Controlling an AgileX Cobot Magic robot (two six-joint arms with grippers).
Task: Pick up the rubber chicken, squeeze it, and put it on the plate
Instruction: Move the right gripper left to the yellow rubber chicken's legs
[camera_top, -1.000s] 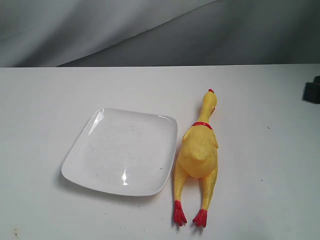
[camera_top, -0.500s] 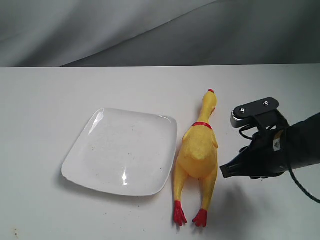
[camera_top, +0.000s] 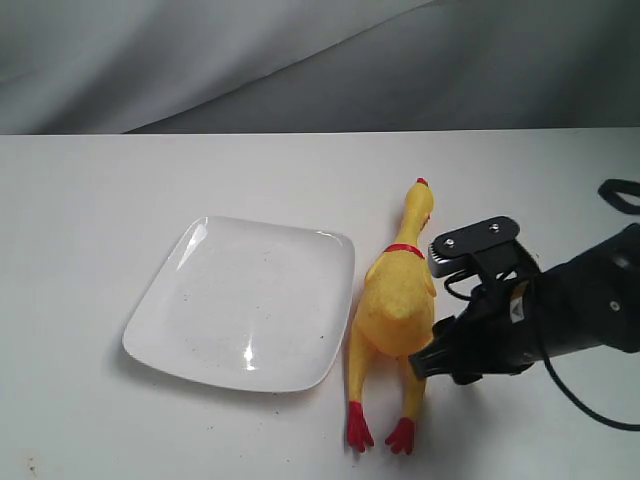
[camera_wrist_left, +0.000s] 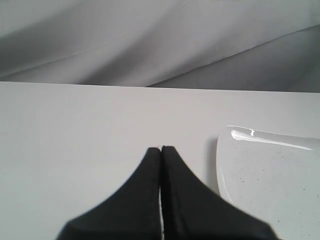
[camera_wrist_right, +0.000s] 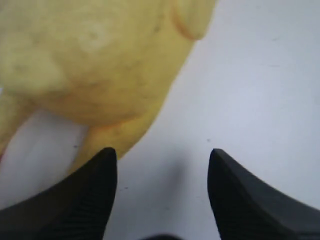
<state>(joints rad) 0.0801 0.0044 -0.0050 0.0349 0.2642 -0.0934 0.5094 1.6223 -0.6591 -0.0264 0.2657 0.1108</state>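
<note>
- The rubber chicken (camera_top: 397, 300) lies flat on the table (camera_top: 100, 180), a little toward the right edge from the middle. Its red-combed head points at the far edge and its red feet at the near edge.
- The plate (camera_top: 240, 295) sits just beside the chicken on the side toward the left edge. Its rim is so close to the yellow body that I cannot tell whether they touch.
- The right pincer (camera_top: 418, 362) is low at the chicken's other flank, by the thigh, and its black arm reaches in from the right edge.
- In the right wrist view this pincer (camera_wrist_right: 162, 155) is spread wide with bare table between its jaws. The chicken's bumpy body (camera_wrist_right: 100, 60) is just ahead of one finger (camera_wrist_right: 95, 180); whether they touch is unclear.
- The left pincer (camera_wrist_left: 161, 149) has its jaws pressed together, gripping nothing. It is held high, pointing almost level, well away from the plate (camera_wrist_left: 270, 180).
</note>
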